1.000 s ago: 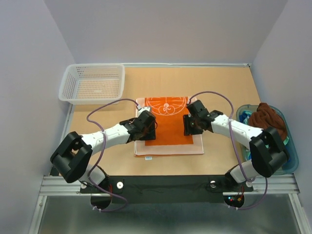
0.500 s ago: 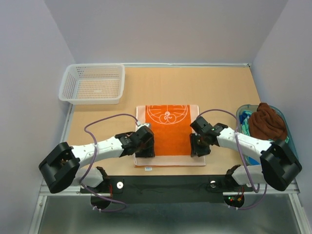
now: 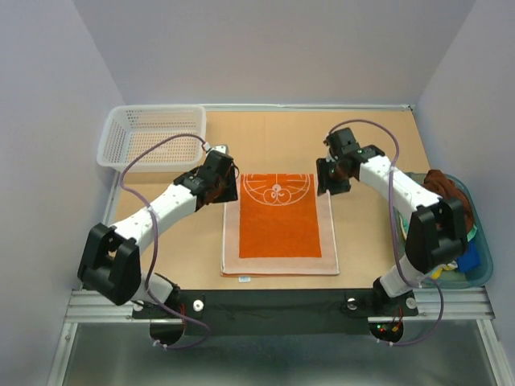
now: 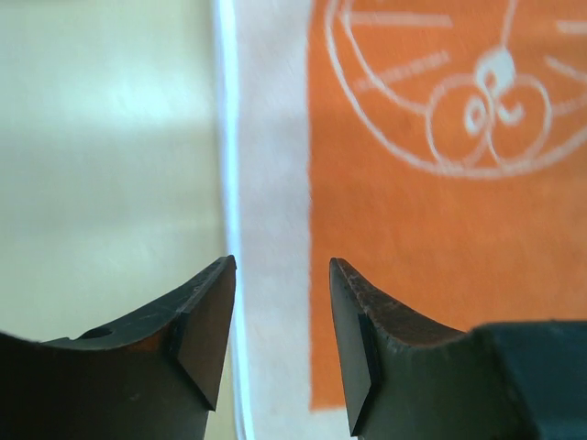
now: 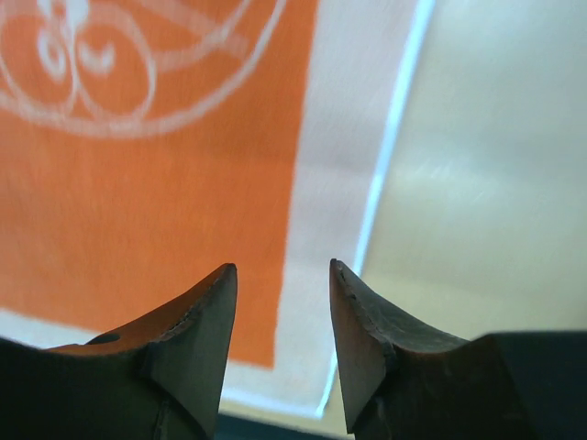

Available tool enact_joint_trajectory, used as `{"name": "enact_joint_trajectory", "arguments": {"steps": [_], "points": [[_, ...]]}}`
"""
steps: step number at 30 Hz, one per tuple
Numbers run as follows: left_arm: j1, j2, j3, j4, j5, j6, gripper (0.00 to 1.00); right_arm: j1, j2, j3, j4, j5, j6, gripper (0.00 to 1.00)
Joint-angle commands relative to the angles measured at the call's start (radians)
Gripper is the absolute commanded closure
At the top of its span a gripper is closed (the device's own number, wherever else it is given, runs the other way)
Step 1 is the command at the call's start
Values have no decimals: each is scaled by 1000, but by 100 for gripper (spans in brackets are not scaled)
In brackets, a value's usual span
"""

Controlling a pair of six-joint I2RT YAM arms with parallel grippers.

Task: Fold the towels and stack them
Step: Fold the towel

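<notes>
An orange towel (image 3: 279, 225) with a white circle pattern and a pale border lies flat in the middle of the table. My left gripper (image 3: 225, 186) hovers at its far left corner, open and holding nothing. The left wrist view shows this gripper (image 4: 280, 266) over the towel's pale border (image 4: 271, 183). My right gripper (image 3: 328, 178) is at the far right corner, also open and holding nothing. In the right wrist view it (image 5: 280, 268) stands above the pale border (image 5: 339, 165) beside the orange field. A dark brown towel (image 3: 442, 197) lies bunched in the tub on the right.
A white mesh basket (image 3: 153, 137) stands at the far left of the table. The translucent blue-green tub (image 3: 481, 269) sits at the right edge, with blue cloth (image 3: 469, 256) under the brown towel. Grey walls close in three sides.
Both grippers went down to the towel's near edge, then swung back to its far corners. The orange towel now lies flat and slightly nearer than one second ago.
</notes>
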Motion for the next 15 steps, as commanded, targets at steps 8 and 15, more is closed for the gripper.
{"name": "enact_joint_trajectory", "arguments": {"steps": [8, 15], "points": [[162, 274, 261, 66, 3, 303, 41, -205, 365, 395, 131, -159, -300, 50], [186, 323, 287, 117, 43, 356, 39, -238, 493, 463, 149, -167, -402, 50]]}}
